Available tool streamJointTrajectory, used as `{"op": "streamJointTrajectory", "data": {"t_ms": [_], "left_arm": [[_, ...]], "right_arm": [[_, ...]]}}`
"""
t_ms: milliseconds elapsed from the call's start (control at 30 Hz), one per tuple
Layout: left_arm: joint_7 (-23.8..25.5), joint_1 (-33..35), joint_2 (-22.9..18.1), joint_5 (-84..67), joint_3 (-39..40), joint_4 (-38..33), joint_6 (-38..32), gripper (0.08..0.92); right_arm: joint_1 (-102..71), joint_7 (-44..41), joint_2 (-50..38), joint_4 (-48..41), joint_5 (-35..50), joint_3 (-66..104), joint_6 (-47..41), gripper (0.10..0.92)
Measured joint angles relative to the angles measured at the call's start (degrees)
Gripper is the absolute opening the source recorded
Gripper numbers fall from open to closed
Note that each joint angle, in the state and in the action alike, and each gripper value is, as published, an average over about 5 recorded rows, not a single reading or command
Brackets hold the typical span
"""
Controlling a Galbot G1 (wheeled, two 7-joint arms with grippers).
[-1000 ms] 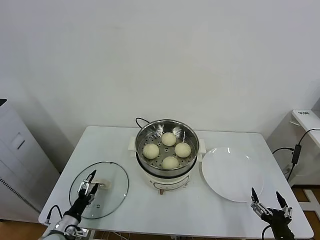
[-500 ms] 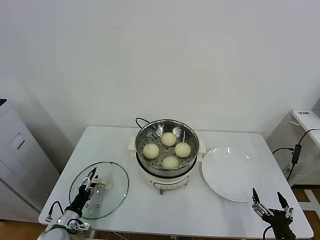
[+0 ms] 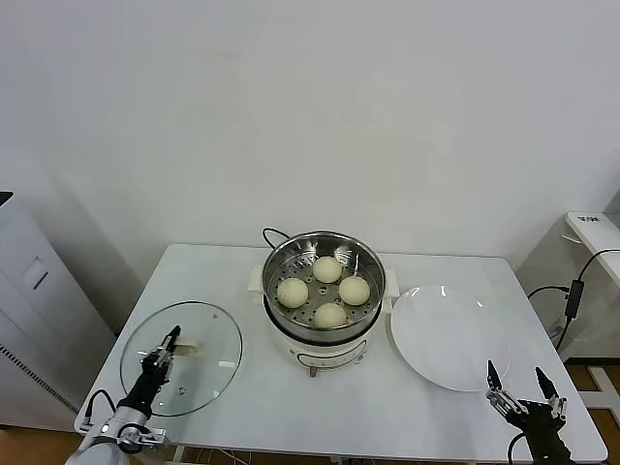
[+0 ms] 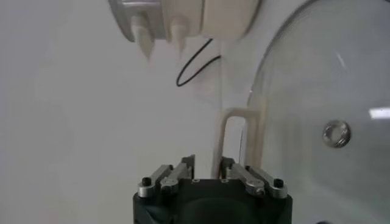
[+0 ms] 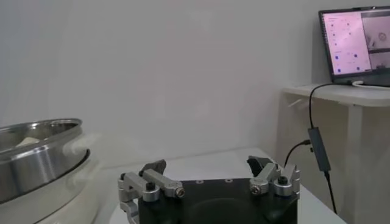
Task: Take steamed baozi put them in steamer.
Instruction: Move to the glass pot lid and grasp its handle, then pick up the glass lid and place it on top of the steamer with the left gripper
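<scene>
Several pale steamed baozi [image 3: 327, 269] lie in the shiny steel steamer [image 3: 373, 291] on its cream pot body at mid-table. At the table's front left, my left gripper [image 3: 167, 347] is shut on the cream handle [image 4: 228, 131] of the round glass lid [image 3: 181, 358]. The left wrist view shows the handle's bar pinched between the fingers [image 4: 226, 164], with the pot's base [image 4: 183, 12] farther off. Low at the front right corner, my right gripper [image 3: 523, 383] is open and holds nothing. Its wrist view shows the steamer's rim [image 5: 36, 152] to one side.
A flat white plate [image 3: 450, 336] lies right of the steamer. The pot's black cable [image 3: 269, 235] runs behind it. A grey cabinet [image 3: 29, 320] stands left of the table. A side table [image 3: 596, 228] with a lit screen [image 5: 356, 39] stands at the right.
My left gripper has shut on the lid's handle. The glass lid has shifted left and looks raised off its earlier spot. The right arm stays put.
</scene>
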Motion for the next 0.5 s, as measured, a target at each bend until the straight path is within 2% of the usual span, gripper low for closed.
{"op": "streamJointTrajectory", "data": {"t_ms": [267, 500], "left_arm": [[4.4, 1.8, 4.7, -7.7, -1.1, -6.4, 4.2, 0.126], [10.6, 2.1, 12.4, -18.8, -0.3, -15.1, 13.0, 0.126]], "right_arm": [[1.3, 0.1, -1.0, 0.2, 0.2, -0.8, -0.7, 0.823], [2.5, -1.3, -2.3, -0.4, 1.0, -0.9, -1.2, 0.823]]}}
